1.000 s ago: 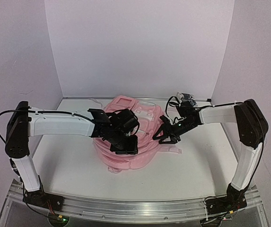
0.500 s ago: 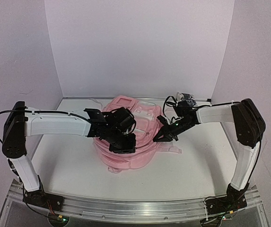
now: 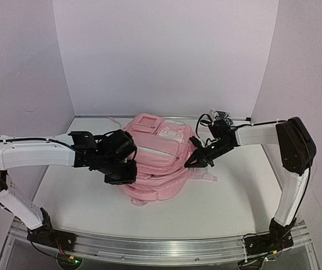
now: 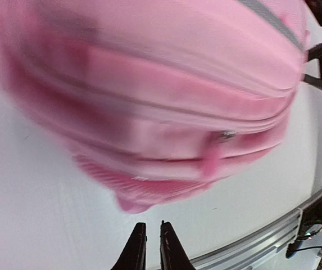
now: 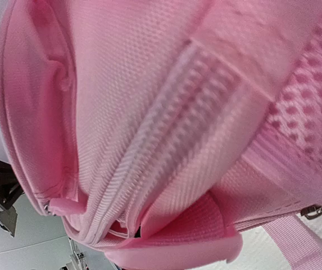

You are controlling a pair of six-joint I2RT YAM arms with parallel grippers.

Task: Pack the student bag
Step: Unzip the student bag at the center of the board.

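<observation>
The pink backpack lies in the middle of the white desk, a little toward the far edge. The left pincer hangs just beside it on the side of the desk's left edge, its jaws narrow, almost together. The right pincer is closed tight against the backpack's right side; whether it pinches cloth I cannot tell.
</observation>
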